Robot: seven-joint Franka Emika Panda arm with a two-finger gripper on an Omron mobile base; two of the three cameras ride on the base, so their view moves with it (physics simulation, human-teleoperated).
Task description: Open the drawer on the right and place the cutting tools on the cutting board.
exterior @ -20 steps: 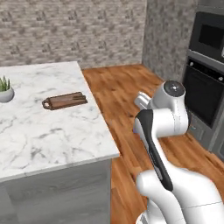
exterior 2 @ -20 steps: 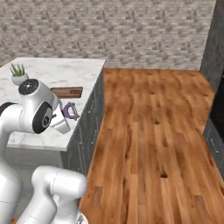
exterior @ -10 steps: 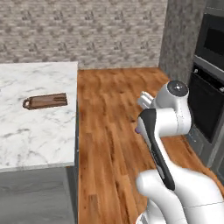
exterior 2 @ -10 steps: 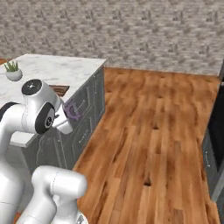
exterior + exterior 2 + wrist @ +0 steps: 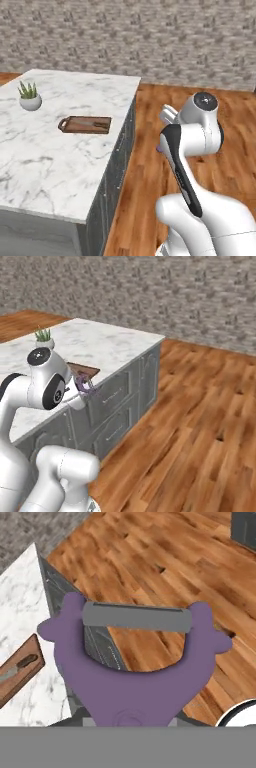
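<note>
The gripper (image 5: pixel 80 387) pinches the purple peeler (image 5: pixel 134 667), its Y-head jutting straight out ahead, beside the island; the knife (image 5: pixel 89 123) lies on the cutting board (image 5: pixel 85 124).

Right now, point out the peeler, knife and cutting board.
peeler (image 5: pixel 135 677), hand view, purple Y-shaped head below the blade.
knife (image 5: pixel 17 666), hand view, on the dark handle.
cutting board (image 5: pixel 85 124), left base view, middle of the wood.

No text, label, brand, number or sign could be read on anything in these views; every visible surface was plain and unmarked.
</note>
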